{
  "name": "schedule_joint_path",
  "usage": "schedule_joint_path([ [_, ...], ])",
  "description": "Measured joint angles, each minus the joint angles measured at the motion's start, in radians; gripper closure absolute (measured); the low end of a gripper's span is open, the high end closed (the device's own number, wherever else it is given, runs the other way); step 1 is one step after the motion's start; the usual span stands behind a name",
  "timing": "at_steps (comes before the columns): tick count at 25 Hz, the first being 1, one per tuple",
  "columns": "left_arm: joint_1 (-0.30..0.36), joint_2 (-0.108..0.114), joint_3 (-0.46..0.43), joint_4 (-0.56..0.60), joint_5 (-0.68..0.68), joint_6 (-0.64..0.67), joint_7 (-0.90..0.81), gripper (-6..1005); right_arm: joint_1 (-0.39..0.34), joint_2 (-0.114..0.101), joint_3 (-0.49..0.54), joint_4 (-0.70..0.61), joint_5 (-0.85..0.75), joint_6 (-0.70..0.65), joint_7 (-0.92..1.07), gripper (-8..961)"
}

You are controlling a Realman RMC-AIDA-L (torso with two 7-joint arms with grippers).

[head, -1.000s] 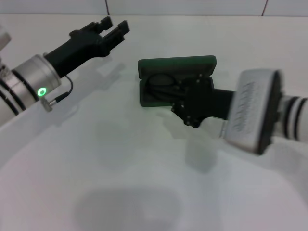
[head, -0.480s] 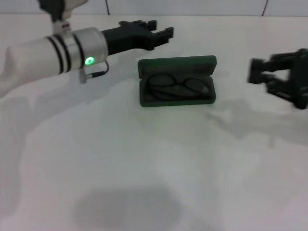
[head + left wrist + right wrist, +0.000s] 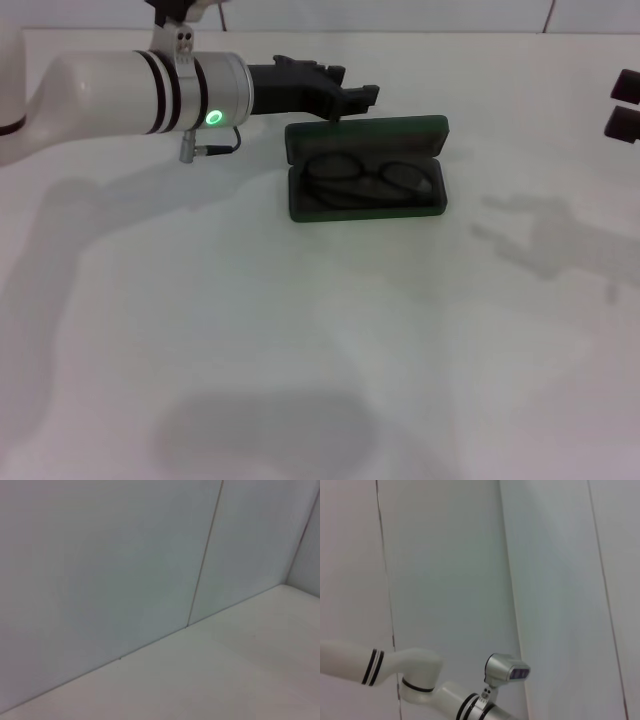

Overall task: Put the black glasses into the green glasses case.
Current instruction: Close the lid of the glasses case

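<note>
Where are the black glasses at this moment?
In the head view, the black glasses lie inside the open green glasses case at table centre, just beside the left gripper.

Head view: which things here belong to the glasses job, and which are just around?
Job:
- black glasses, lying inside the case
- green glasses case, lid open
- left claw, by the lid's far edge
- right claw, at the right edge

Around:
- white table

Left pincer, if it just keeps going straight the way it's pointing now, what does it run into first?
Probably the raised lid of the green glasses case: the left pincer points toward its back edge in the head view. Height is unclear, so it may pass just above.
</note>
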Motion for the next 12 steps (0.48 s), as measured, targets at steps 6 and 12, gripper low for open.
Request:
schedule_joint_path([
  [6,0.0,0.0,0.002,-0.006,0.011,-0.035,-0.017,340,0.006,0.006,0.001,0.0,-0.005,0.004,0.003,534],
  [12,0.003,0.0,0.095,-0.009,0.016,-0.066,-0.052,340,0.003,0.024,-0.005,-0.024,-0.008,0.003,-0.002,535],
])
